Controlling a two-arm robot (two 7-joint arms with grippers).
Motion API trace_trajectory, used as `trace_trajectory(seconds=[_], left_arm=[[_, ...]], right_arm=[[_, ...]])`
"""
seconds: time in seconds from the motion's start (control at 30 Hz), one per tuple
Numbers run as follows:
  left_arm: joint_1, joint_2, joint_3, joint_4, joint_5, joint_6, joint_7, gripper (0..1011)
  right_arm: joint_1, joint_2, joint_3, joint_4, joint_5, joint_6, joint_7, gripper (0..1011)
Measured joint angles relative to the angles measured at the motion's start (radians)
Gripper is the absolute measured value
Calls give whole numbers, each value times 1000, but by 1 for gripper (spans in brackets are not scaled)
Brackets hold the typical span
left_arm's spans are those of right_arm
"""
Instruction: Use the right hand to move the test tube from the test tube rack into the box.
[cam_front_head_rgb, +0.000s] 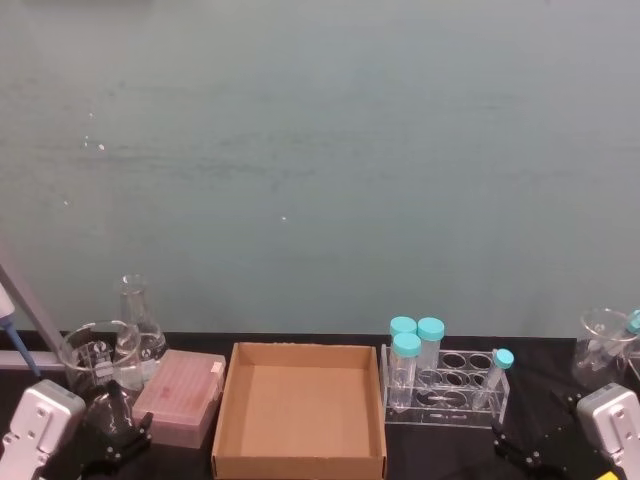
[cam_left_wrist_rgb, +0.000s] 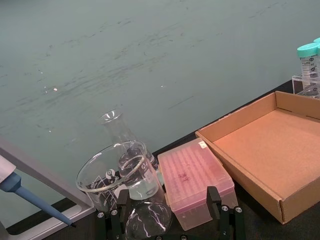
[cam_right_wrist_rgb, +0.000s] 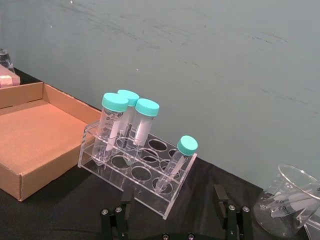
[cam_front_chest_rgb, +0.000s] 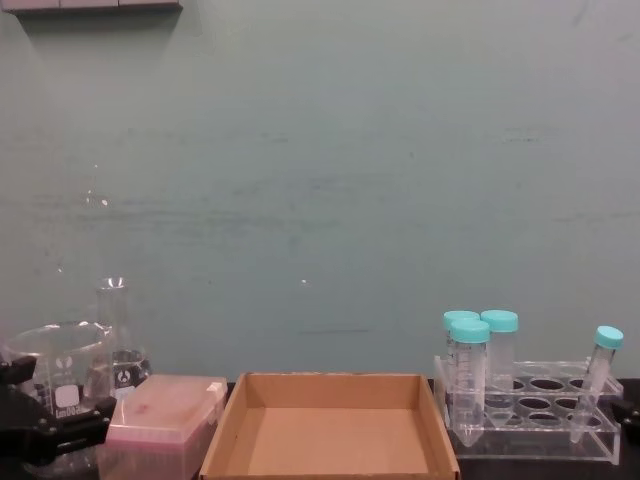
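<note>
**Reach not yet begun: tube stood in the rack, right claw waited open**

The slim test tube (cam_front_head_rgb: 493, 380) stood tilted in an end hole of the test tube rack (cam_front_head_rgb: 450, 405), at the end farthest from the box (cam_front_head_rgb: 300, 410). Three fatter capped tubes (cam_front_head_rgb: 415, 345) crowded the rack's other end, beside the box. The box lay empty at the middle of the desk (cam_right_wrist_rgb: 60, 205), close to its back edge, with the rack just beside its right wall.

The right claw (cam_right_wrist_rgb: 172, 199) hung low near the desk's front right corner, short of the rack, its fingers spread wide and gripping nothing. The left claw (cam_left_wrist_rgb: 167, 199) sat parked by the front left corner, also spread, near a pink lidded box (cam_front_head_rgb: 180, 395) and some glassware (cam_front_head_rgb: 110, 345).

By these signs the task was at its very start: the approach to the tube. The next move would likely call for bringing the right claw forward to the rack's outer end, matching the tube's lean, and closing just under the small teal cap. The lift should follow the tube's tilt, or the light rack might drag along. A beaker (cam_front_head_rgb: 603, 345) near the desk's right edge left little room on that side.
</note>
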Motion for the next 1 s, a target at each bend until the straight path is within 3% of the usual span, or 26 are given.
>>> trace_trajectory(seconds=[0.67,1.0], left_arm=[[0,0,0,0,0,0,0,1000],[0,0,0,0,0,0,0,1000]], right_arm=[[0,0,0,0,0,0,0,1000],[48,-65,48,75,69,-9,74,1000]])
